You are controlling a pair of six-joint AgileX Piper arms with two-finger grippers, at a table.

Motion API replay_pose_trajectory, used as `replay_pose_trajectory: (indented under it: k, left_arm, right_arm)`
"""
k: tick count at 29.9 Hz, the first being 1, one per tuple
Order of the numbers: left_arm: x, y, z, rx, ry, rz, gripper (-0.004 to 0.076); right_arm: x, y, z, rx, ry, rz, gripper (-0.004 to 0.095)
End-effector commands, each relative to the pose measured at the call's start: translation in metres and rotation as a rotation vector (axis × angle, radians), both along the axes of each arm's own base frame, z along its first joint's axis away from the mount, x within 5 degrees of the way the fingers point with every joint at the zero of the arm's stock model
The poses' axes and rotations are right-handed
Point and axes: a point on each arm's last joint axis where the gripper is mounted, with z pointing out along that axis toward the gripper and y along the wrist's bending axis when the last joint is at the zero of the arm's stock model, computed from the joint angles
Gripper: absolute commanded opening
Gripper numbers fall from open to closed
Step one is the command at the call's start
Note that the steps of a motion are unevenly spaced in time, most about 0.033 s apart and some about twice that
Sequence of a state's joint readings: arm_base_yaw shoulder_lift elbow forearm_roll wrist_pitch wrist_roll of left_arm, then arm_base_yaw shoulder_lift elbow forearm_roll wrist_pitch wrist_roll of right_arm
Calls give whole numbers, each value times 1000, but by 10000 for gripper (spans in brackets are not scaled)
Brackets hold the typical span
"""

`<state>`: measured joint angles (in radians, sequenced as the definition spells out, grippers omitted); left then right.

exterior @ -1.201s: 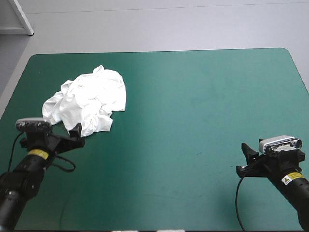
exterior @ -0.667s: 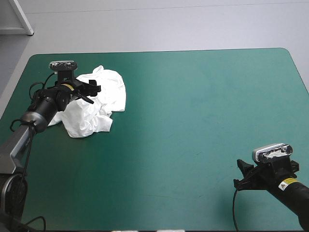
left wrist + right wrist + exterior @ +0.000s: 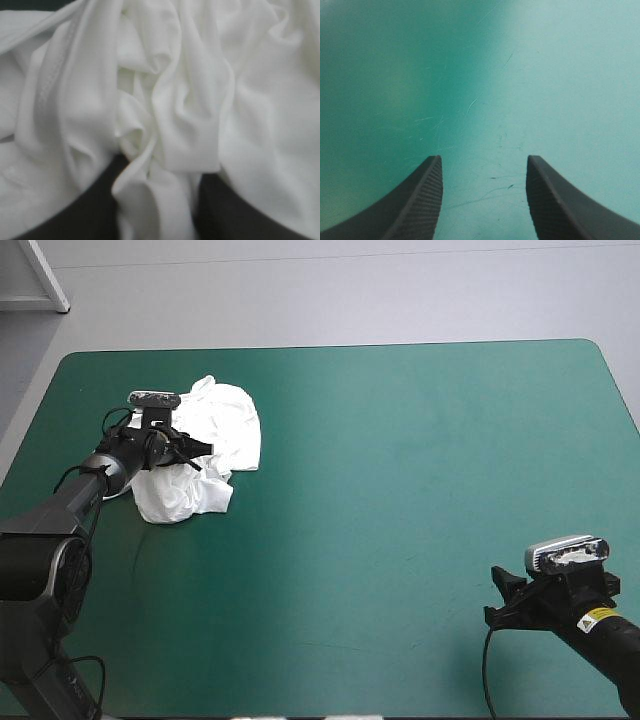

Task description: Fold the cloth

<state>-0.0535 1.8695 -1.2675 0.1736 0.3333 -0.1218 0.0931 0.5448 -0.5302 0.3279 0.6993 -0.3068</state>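
Note:
The white T-shirt lies as a crumpled heap at the table's far left. My left gripper is pressed down into the heap near its middle. In the left wrist view its black fingers stand apart, and a fold of the T-shirt bunches up between them around the left gripper's tips. My right gripper hovers low over the near right of the table, far from the shirt. The right gripper is open, with only teal-green cover between its fingers.
The teal-green cover stretches bare from the heap across to the right arm. The table's left edge runs close beside the shirt and the left arm.
The left arm swung from the near left side up to the heap and sank into the cloth, its fingers coming closer together. The right arm shifted slightly toward the near edge.

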Motion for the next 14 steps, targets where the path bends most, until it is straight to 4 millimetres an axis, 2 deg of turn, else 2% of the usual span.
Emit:
replay_pose_trajectory:
  k: [1, 4, 6, 10, 14]
  left_arm:
    - [3, -8, 21, 4, -78, -32, 26]
    - [1, -20, 18, 22, -52, -91, 27]
    - [-1, -38, 18, 40, -44, -169, 27]
    - [-15, -84, 16, 67, 1, -328, 24]
    - [-38, -137, 12, 65, 83, -460, 24]
  right_arm:
    - [5, -1, 20, 25, -101, -31, 496]
    - [5, -1, 28, 29, -127, -32, 496]
    - [4, -1, 33, 30, -143, -32, 496]
    - [4, -2, 41, 39, -168, -36, 496]
    - [4, -2, 43, 40, -176, -37, 496]
